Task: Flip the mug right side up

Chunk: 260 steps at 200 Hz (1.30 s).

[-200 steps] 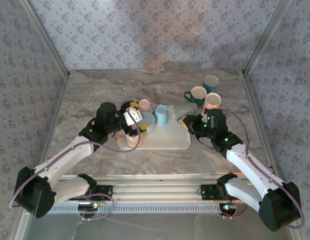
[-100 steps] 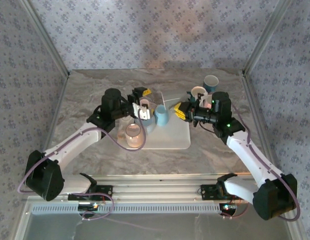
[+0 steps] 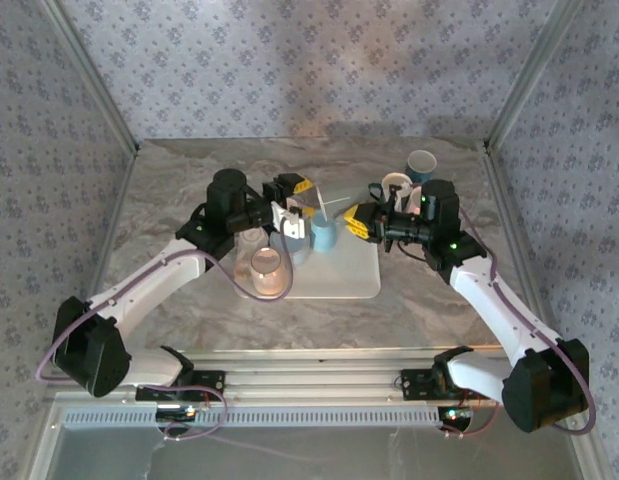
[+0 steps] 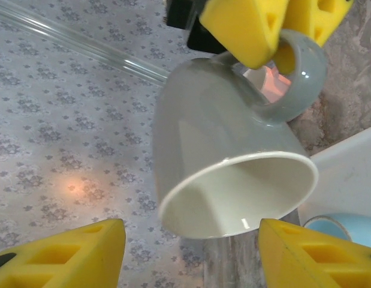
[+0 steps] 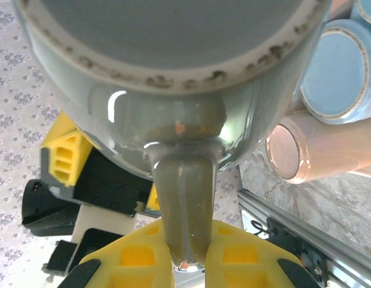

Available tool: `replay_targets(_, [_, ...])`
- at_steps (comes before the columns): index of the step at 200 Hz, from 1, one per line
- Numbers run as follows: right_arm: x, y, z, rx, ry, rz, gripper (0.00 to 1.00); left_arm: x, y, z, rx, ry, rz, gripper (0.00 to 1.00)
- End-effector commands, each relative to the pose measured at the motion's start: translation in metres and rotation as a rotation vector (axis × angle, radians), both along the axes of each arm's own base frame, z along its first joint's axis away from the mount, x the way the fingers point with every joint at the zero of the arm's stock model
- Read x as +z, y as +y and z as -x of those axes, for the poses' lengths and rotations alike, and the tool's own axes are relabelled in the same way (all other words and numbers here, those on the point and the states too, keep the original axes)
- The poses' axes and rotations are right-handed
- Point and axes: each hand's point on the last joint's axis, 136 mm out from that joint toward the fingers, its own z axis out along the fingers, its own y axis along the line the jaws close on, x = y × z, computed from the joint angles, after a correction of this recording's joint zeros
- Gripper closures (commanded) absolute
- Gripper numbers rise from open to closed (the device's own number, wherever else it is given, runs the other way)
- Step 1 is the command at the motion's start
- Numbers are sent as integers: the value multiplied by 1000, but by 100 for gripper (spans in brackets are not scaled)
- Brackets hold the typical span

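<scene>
Right gripper [image 5: 186, 257]: jaws closed tight on the handle of the grey mug [image 5: 173, 72], one yellow pad [image 5: 134, 259] on each side of it. Its wrist view looks onto the mug's base and rough foot ring; the mouth cannot be seen from there.

Left gripper [image 4: 191, 258]: yellow fingers [image 4: 65, 258] spread wide, nothing held. The mug's open mouth faces them, its rim lying above and between the two fingers, with no contact visible. This wrist view supplies what the other lacks: the pale interior, and the right gripper's pads pinching the handle at the top of the frame.

Overhead, the two grippers face each other above the far part of the white tray [image 3: 334, 285]. The mug hangs on its side between them, base toward the right arm, mouth toward the left. It is too small there to judge its exact tilt.

An inverted light-blue cup [image 3: 322, 236] stands on the tray just beside the grippers, and a pink cup [image 3: 264, 268] sits at the tray's left edge. A teal mug [image 3: 421, 163] stands upright at the far right.

The table [image 3: 159, 210] is grey marbled. The walls [image 3: 289, 60] carry patterned paper.
</scene>
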Motion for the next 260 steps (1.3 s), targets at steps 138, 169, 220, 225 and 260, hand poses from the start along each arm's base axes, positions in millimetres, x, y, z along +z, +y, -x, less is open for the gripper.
replay_targets(138, [27, 22, 14, 111, -107, -78, 100, 34, -18, 3, -72, -73, 76, 64])
replay_targets(169, [23, 24, 14, 120, -82, -85, 100, 29, -16, 10, -98, -78, 57, 77])
replay_targets(220, [4, 0, 1, -4, 15, -55, 50, 1, -3, 6, -43, -22, -49, 100])
replay_targets(225, [1, -7, -1, -34, 24, -43, 48, -1, 1, 4, -24, 5, -54, 100])
replay_targets(260, [-8, -71, 3, -253, 33, 137, 40, -3, 21, 0, 112, 274, 24, 100])
